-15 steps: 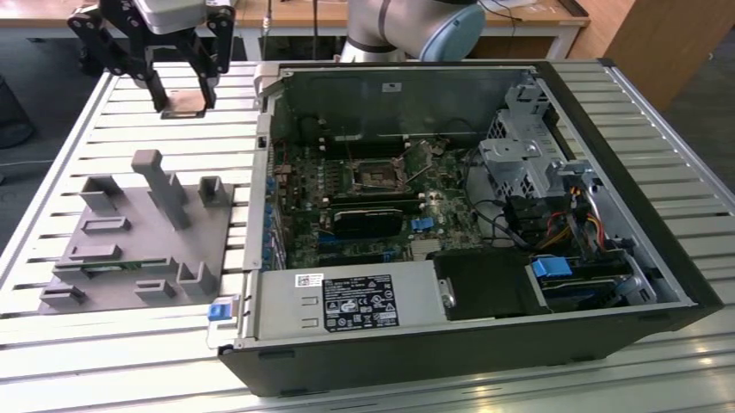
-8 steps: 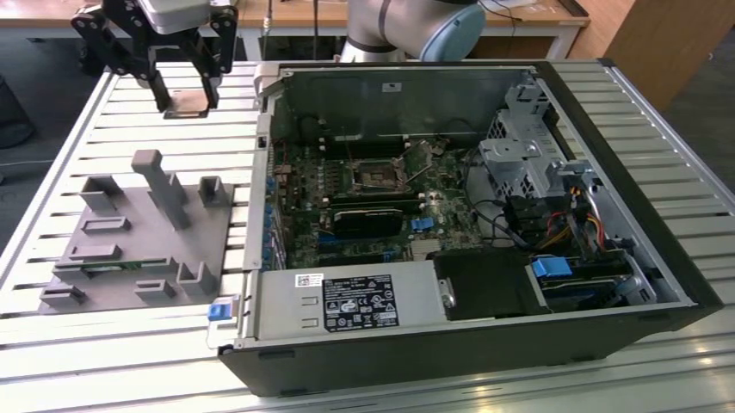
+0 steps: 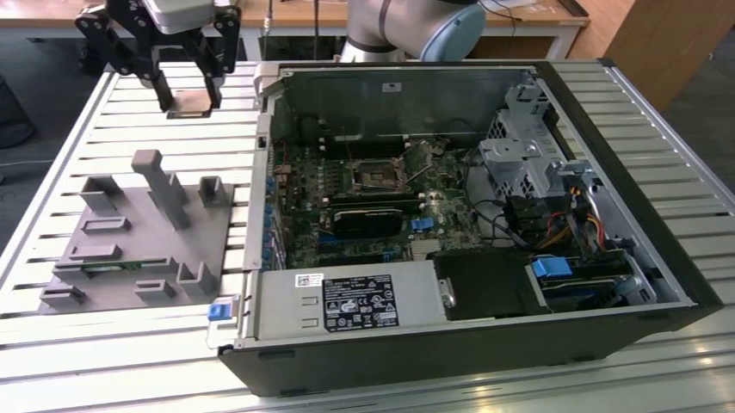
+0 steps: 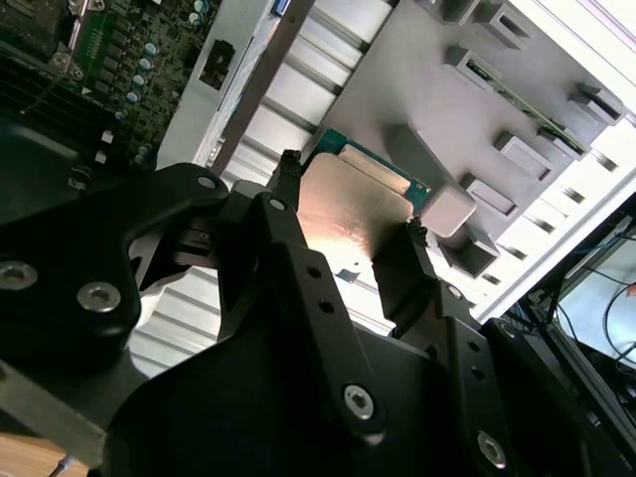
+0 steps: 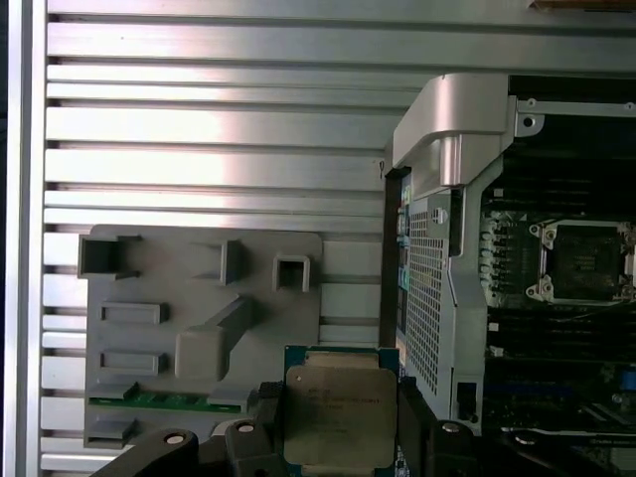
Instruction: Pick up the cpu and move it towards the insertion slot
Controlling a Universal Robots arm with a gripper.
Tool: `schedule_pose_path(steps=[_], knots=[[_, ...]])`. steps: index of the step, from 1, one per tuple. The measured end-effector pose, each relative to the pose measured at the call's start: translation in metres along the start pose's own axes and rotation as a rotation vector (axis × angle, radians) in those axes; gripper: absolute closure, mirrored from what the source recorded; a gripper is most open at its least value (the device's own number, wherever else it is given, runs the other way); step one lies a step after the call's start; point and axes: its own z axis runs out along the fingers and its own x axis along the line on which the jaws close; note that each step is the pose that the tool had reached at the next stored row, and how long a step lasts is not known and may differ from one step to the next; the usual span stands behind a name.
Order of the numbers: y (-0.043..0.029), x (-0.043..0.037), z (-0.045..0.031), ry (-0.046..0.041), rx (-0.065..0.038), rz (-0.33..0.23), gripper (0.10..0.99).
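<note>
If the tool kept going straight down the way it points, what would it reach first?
Probably the bare slatted table, beside the grey holder. The tool is shut on the chip; depth is uncertain.

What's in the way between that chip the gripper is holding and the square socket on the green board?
In the first wrist view, the computer case's silvery metal side wall stands between the cpu, held in the gripper, and the insertion slot.

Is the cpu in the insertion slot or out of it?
Out: the hand grips the cpu above the slatted table; the insertion slot sits bare.
</note>
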Motion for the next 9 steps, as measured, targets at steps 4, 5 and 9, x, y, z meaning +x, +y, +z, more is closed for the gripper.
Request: schedule_pose_path(steps=[4, 5, 9], knots=[[0.0, -0.0019, 0.0, -0.0001, 0.0, 0.0, 0.545], [0.0, -0.0024, 0.0, 0.0, 0.0, 0.0, 0.545], [-0.0001, -0.0045, 0.0, 0.0, 0.0, 0.0, 0.545]])
